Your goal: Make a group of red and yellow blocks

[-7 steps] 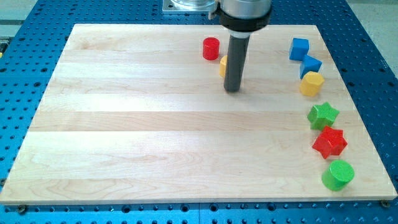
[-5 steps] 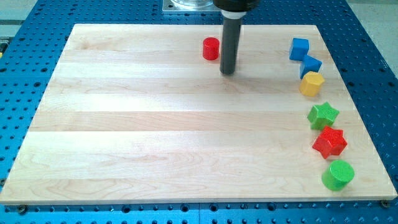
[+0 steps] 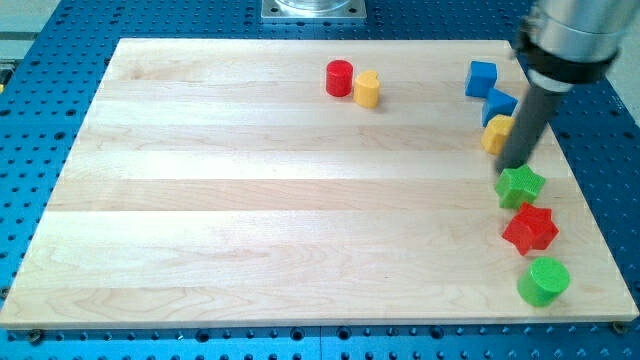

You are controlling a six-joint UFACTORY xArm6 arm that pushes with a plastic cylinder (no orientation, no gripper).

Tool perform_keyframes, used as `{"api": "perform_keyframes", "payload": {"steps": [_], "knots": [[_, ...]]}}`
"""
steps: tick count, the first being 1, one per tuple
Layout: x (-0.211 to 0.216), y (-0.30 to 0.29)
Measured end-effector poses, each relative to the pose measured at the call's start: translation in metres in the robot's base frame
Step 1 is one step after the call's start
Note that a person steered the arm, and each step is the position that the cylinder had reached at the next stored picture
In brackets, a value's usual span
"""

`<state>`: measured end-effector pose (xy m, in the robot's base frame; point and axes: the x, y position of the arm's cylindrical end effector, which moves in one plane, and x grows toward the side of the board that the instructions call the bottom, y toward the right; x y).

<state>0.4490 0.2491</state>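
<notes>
A red cylinder (image 3: 339, 77) and a yellow heart (image 3: 367, 88) stand touching near the view's top centre. A yellow hexagonal block (image 3: 494, 133) sits at the right, partly hidden by my rod. A red star (image 3: 529, 228) lies lower right. My tip (image 3: 516, 164) is just right of and below the yellow hexagonal block, directly above the green star (image 3: 520, 186).
Two blue blocks (image 3: 481, 78) (image 3: 498, 103) sit at the upper right, above the yellow hexagonal block. A green cylinder (image 3: 543, 281) stands near the board's lower right corner. The wooden board (image 3: 250, 200) lies on a blue perforated table.
My rod has swung from beside the yellow heart at top centre over to the right side, by the yellow hexagonal block. The yellow heart, hidden before, now shows beside the red cylinder.
</notes>
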Motion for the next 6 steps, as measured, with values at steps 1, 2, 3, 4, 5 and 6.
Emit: {"api": "perform_keyframes", "payload": {"steps": [1,2,3,4,5,6], "knots": [[-0.013,0.017],[-0.031,-0.052],[-0.03,-0.054],[-0.028,0.007],[-0.045,-0.008],[-0.072,-0.064]]}}
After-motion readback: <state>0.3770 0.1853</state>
